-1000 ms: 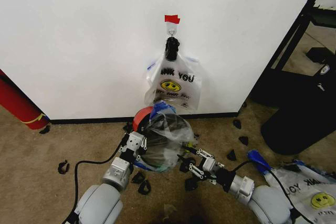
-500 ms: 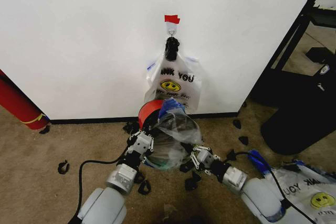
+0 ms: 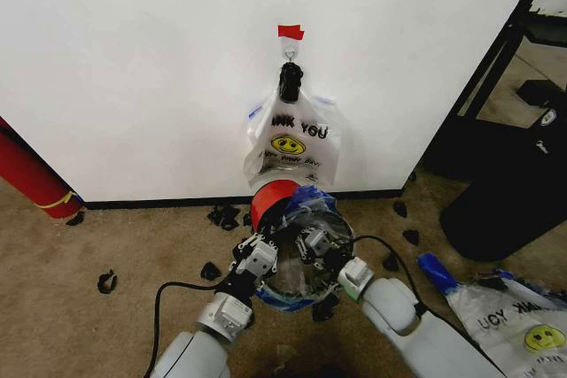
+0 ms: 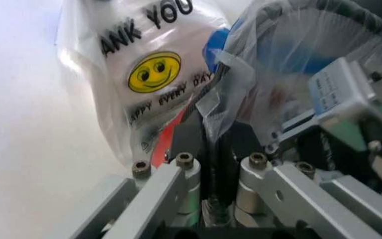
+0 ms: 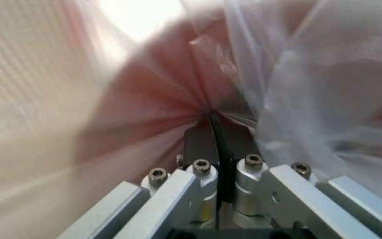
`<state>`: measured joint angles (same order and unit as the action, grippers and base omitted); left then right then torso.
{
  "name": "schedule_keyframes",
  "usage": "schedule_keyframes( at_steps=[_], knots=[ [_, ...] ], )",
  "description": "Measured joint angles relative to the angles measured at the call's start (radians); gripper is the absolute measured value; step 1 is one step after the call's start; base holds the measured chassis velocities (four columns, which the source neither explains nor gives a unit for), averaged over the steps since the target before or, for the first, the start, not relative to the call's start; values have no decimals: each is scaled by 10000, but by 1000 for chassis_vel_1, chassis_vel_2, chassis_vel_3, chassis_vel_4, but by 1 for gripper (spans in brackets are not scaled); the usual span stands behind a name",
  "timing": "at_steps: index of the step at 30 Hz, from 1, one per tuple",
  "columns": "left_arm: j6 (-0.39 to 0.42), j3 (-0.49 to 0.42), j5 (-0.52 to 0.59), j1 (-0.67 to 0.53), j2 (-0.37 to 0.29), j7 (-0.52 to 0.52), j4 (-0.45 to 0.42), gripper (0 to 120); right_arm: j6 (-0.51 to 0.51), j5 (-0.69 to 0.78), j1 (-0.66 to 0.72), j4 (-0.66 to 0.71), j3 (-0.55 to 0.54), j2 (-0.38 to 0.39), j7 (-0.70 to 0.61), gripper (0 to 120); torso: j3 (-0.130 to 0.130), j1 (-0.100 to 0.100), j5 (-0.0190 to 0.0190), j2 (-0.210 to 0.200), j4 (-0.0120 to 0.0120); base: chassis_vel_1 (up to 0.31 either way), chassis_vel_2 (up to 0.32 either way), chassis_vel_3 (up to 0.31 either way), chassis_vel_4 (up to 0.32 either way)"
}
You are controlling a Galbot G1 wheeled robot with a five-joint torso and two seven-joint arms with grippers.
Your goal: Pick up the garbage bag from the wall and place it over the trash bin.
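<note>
Left claw (image 3: pixel 266 254) at lower centre of head frame, on near-left rim of trash bin (image 3: pixel 270 199). Left wrist view: fingers (image 4: pixel 177 185) drawn together on a fold of garbage bag (image 3: pixel 312 238) film, pinched in the narrow gap.

Right claw (image 3: pixel 312 243) just right of it, at near-right of the bin mouth, wrapped in the same film. Right wrist view: fingers (image 5: pixel 198 186) together, clamped on gathered plastic, pleats fanning out from the pinch point.

Garbage bag stretched between both claws across the bin opening, translucent, blue handle strip showing at top and along lower edge. Bin tilted, red base toward the wall, sitting on brown carpet (image 3: pixel 106 236) right at the black baseboard, centre of frame.

Second bag (image 3: pixel 291 141) hanging on wall (image 3: pixel 133 59) directly above the bin: "THANK YOU" print, yellow smiley, knotted black top on a small hook (image 3: pixel 289 53), red tape (image 3: pixel 290 32) just above the hook. Same bag at upper left of left wrist view.

Third bag (image 3: pixel 518 316) flat on floor, lower right corner. Big black container (image 3: pixel 514 192) at right edge. Red cylinder (image 3: pixel 31 174) at left edge. Black scraps (image 3: pixel 107 282) scattered on carpet around the bin.
</note>
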<state>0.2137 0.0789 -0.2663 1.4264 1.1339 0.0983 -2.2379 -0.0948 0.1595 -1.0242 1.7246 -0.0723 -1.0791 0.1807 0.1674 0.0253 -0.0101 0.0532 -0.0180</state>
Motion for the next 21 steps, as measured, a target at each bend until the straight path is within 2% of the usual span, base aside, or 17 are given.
schedule_keyframes(
  at_steps=[6, 10, 11, 16, 21],
  knots=[
    [-276, -166, -346, -50, 159, 13, 253, 4, 16, 557, 340, -304, -497, -187, -289, 0, 0, 0, 0, 0, -1, 0, 0, 0, 0],
    [-686, -302, -1095, -91, 432, 41, 623, 4, 658, 1497, 504, -214, -1017, -289, -1675, 0, 0, 0, 0, 0, -1, 0, 0, 0, 0],
    [-686, -302, -1095, -91, 432, 41, 623, 4, 658, 1497, 504, -214, -1017, -289, -1675, 0, 0, 0, 0, 0, -1, 0, 0, 0, 0],
    [-929, -373, -1402, -189, 546, 156, 1066, 4, 2061, 3734, 585, 672, -1606, -238, -4101, 0, 0, 0, 0, 0, -1, 0, 0, 0, 0],
    [-939, -424, -1405, -238, 580, 181, 1103, 4, 2823, 5533, 772, 1313, -1967, -375, -6336, 0, 0, 0, -1, 0, 0, 0, 0, 0, 0]
  ],
)
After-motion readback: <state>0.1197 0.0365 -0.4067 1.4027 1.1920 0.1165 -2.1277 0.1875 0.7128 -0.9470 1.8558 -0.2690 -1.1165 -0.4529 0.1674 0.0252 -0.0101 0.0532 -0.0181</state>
